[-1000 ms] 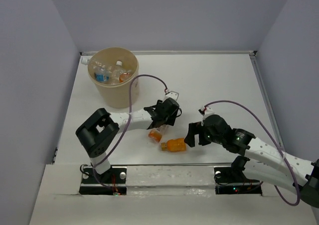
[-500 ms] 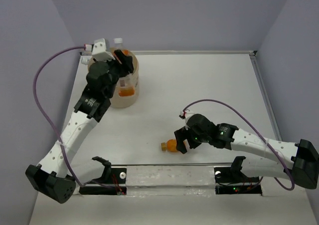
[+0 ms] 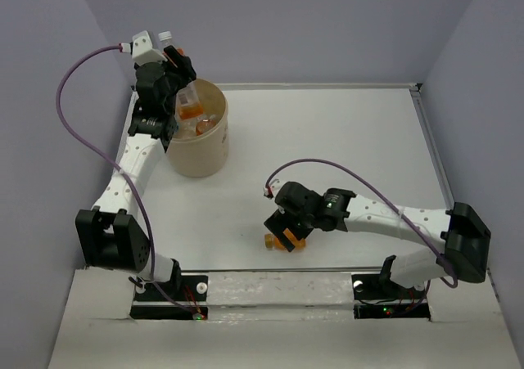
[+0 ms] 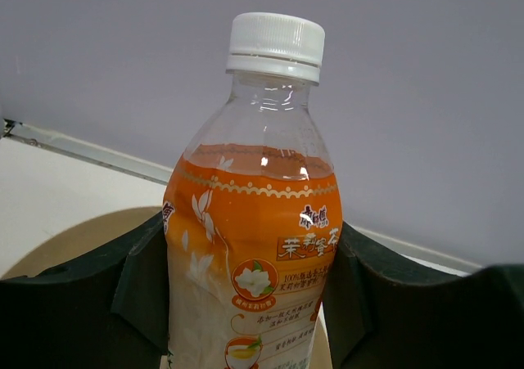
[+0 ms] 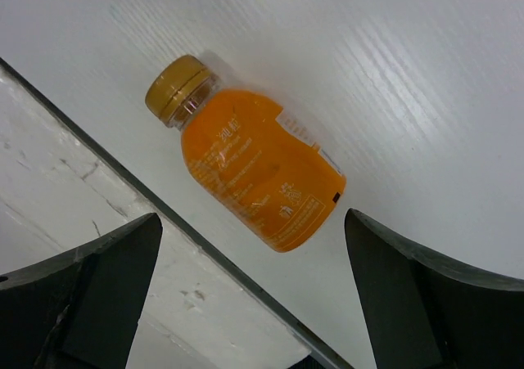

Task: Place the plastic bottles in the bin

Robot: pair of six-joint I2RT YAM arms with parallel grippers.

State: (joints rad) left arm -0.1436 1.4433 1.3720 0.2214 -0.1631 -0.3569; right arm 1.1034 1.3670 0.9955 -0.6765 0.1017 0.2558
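Seen from above, right fingers (image 5: 106, 291) gape over the gold-capped bottle (image 5: 254, 177); left fingers (image 4: 139, 291) pinch the white-capped bottle (image 4: 254, 222).

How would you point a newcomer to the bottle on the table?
On the white table, look near the front edge, under the right pincer. The bottle lying there is squat, orange and gold-capped, unlike the white-capped bottle held above the bin.

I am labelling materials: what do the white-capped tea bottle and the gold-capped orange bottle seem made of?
The white-capped tea bottle: likely thin clear glossy plastic; see-through neck, highlights, orange printed label. The gold-capped orange bottle: probably clear plastic too, smooth; cap looks metallic-gold, material uncertain.
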